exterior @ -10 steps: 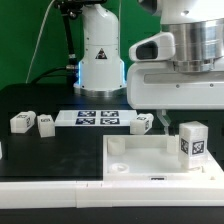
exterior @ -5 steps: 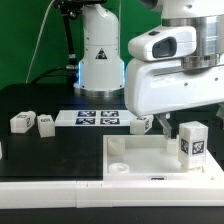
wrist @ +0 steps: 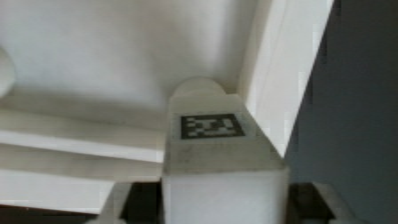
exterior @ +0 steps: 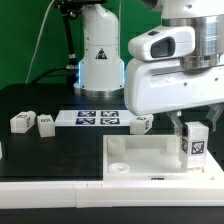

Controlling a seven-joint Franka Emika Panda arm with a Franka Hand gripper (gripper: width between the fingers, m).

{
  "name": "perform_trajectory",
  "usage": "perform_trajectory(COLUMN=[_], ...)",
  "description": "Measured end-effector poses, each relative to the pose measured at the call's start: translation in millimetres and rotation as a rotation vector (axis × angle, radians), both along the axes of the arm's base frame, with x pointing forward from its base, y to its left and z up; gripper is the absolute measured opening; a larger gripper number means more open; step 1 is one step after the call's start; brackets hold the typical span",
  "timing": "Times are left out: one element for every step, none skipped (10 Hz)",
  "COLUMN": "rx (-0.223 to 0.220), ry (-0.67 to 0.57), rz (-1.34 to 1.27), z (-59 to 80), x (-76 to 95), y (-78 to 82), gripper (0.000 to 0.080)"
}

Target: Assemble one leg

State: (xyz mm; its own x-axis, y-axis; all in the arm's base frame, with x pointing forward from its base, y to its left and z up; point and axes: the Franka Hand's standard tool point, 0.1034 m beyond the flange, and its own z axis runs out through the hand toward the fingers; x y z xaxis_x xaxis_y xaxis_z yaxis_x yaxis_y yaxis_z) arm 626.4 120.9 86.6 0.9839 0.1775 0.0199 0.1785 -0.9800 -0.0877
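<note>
The leg (exterior: 193,144) stands upright on the white tray-like piece (exterior: 135,168), at its corner on the exterior view's right, set there, we judge, for its hole. Our gripper (exterior: 192,130) straddles it; whether it clamps, we cannot tell.

Robotics lab, marker board (exterior: 97,119), black table (exterior: 50,150)

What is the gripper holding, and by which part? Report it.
The gripper holds the leg by its upper end, above the tag.
</note>
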Motion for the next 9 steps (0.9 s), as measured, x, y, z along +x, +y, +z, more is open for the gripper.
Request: perform_trajectory(rx=[0.001, 0.007, 0.007, 0.005, 0.011, 0.03, 0.039, 0.047, 0.05], ry=[0.001, 0.02, 0.029, 0.042, 0.047, 0.05, 0.058, 0.064, 0.074], rz=[-0.015, -0.224, -0.319, -0.484, -0.604, -0.7, -0.85, -0.963, -1.063], z=[0.0, 0.0, -0.1, -0.6, -0.9, -1.2, -1.3, -1.3, -1.3], x=[0.0, 0.3, 0.3, 0.7, 1.5, 2.6, 3.6, 4.5, 4.5], y=[0.3, -0.5, -0.4, -0.9, -1.9, -3.5, -4.7, -5.3, -5.1], gripper=[0.029, 0.029, 0.029, 0.029, 0.029, 0.029, 0.0291, 0.0291, 0.0291])
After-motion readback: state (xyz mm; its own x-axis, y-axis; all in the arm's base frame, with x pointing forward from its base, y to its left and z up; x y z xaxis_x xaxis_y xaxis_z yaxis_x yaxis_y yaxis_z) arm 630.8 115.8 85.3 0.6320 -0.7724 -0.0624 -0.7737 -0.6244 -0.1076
